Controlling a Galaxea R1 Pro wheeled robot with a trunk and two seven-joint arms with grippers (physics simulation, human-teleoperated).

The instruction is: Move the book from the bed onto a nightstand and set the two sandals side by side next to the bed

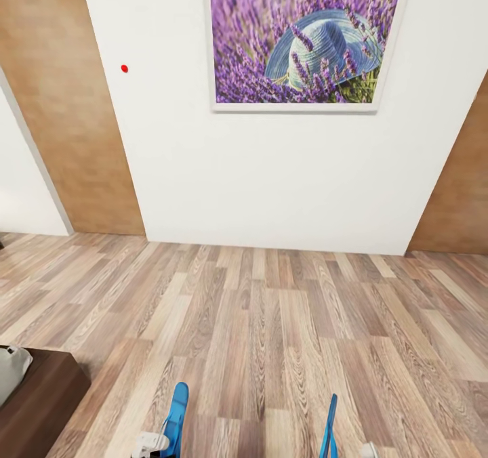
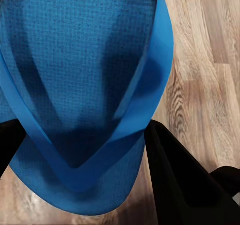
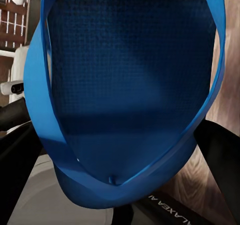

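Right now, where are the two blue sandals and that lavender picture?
left sandal [image 1: 177,410]: head view, on its blue sole edge.
right sandal [image 1: 330,427]: head view, on its thin upright edge.
lavender picture [image 1: 305,38]: head view, on the straw hat painted in it.

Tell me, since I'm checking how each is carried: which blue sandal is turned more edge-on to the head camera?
The sandal in the right claw: it shows as a thin blue sliver, while the sandal in the left claw shows a wider band of its side.
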